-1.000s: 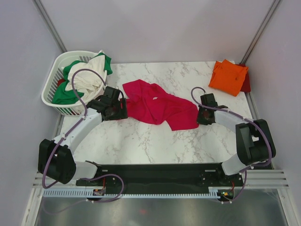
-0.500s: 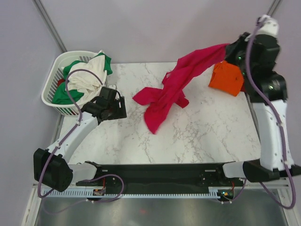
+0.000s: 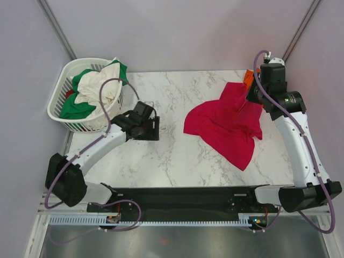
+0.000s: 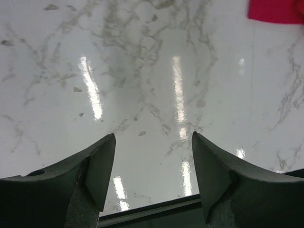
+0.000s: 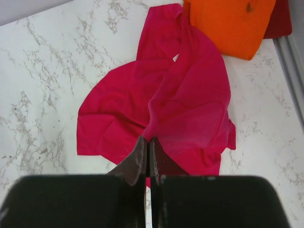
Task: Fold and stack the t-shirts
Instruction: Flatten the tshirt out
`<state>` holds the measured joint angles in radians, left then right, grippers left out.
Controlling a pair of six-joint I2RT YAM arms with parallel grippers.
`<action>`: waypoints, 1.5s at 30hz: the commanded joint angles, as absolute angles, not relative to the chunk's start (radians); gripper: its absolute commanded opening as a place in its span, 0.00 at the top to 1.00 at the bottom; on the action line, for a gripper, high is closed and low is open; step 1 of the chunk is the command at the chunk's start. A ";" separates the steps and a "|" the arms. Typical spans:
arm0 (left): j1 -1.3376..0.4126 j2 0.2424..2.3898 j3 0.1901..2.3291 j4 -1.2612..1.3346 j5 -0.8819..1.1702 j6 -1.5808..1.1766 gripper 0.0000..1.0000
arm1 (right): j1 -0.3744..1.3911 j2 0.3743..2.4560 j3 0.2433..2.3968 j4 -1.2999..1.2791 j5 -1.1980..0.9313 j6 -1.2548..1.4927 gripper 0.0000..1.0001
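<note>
White arms [image 3: 301,145], black joints [image 3: 69,185], purple cables [image 3: 109,87].

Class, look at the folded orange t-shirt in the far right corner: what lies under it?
A dark red t-shirt shows from under the orange t-shirt along its right edge. The rest is covered, so its shape and anything beneath cannot be seen.

We look down from above and behind the arm bases [image 3: 102,194], far enough back to take in the whole marble table [image 3: 177,161] and the basket [image 3: 75,124] beside its far-left corner. Our left wrist view sits low and close over bare marble, facing out past the left gripper [image 4: 154,135]; a corner of the crimson-pink t-shirt [image 4: 278,10] shows at top right (the overhead view shares that cloth). Our right wrist view hangs higher behind the right gripper [image 5: 148,138], looking steeply down on that shirt and the orange t-shirt [image 5: 230,23].
</note>
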<state>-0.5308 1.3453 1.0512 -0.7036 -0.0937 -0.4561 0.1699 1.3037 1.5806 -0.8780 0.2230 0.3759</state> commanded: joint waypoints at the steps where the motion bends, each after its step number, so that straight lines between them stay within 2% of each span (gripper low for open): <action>1: -0.697 1.454 1.159 -0.660 -0.140 -0.486 0.28 | 0.170 1.242 1.634 -0.862 0.281 0.338 1.00; 6: -0.856 1.630 1.258 -0.540 -0.025 -0.575 0.28 | 0.146 1.256 1.647 -0.870 0.311 0.325 1.00; 13: -0.989 1.991 1.586 -0.471 0.035 -0.632 0.17 | 0.123 1.259 1.629 -0.854 0.252 0.341 1.00; 19: -0.996 2.203 1.831 -0.472 0.040 -0.643 0.11 | 0.123 1.236 1.582 -0.838 0.209 0.341 1.00; 21: -0.996 2.261 1.885 -0.472 0.052 -0.653 0.00 | 0.123 1.233 1.577 -0.838 0.209 0.339 1.00; 30: -1.008 2.373 1.971 -0.557 0.003 -0.686 0.01 | 0.123 1.223 1.555 -0.822 0.175 0.342 1.00; 32: -1.012 2.416 2.021 -0.612 -0.049 -0.658 0.06 | 0.123 1.220 1.546 -0.818 0.170 0.342 1.00; 33: -1.012 2.436 2.040 -0.633 -0.055 -0.652 0.19 | 0.123 1.221 1.546 -0.818 0.170 0.341 1.00; 36: -1.009 2.485 2.075 -0.698 -0.089 -0.643 0.47 | 0.124 1.218 1.543 -0.813 0.167 0.341 1.00; 38: -1.000 2.493 2.069 -0.735 -0.106 -0.640 0.52 | 0.123 1.216 1.539 -0.810 0.161 0.339 1.00; 41: -0.959 2.432 1.981 -0.755 -0.159 -0.640 0.52 | 0.123 1.216 1.536 -0.810 0.156 0.341 1.00; 45: -0.814 2.292 1.789 -0.755 -0.213 -0.614 0.51 | 0.123 1.210 1.531 -0.808 0.150 0.342 1.00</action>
